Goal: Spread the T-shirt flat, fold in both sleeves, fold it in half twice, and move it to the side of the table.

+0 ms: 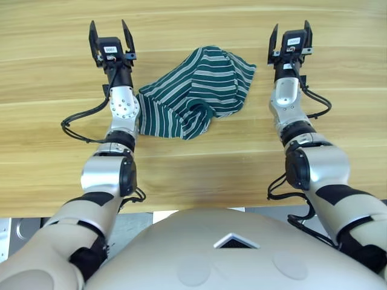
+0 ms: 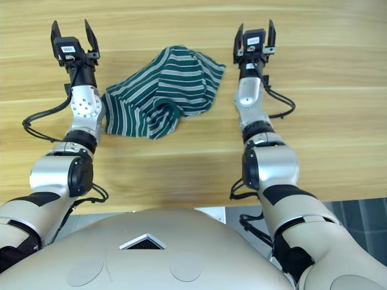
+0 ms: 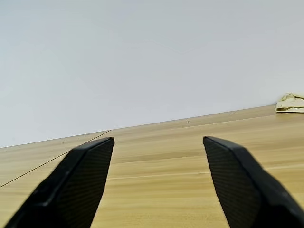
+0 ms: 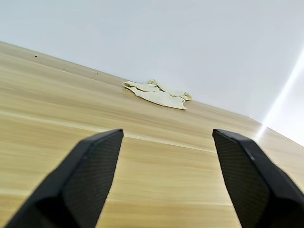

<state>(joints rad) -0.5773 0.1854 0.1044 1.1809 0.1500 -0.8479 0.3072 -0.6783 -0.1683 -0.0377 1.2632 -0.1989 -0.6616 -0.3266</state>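
Observation:
A dark green T-shirt (image 1: 196,92) with thin white stripes lies crumpled in a heap on the wooden table (image 1: 193,169), between my two arms. My left gripper (image 1: 110,31) stands open over bare wood to the far left of the heap, its forearm beside the shirt's left edge. To the right of the shirt my right gripper (image 1: 291,30) is open too, just beyond the heap's far right corner. Neither touches the cloth. In the wrist views the left fingers (image 3: 71,185) and the right fingers (image 4: 76,180) are spread wide with nothing between them.
A pale cream cloth (image 4: 156,94) lies far off on the table near a white wall; its edge (image 3: 290,102) also shows in the left wrist view. The table's near edge (image 1: 199,205) runs just in front of me.

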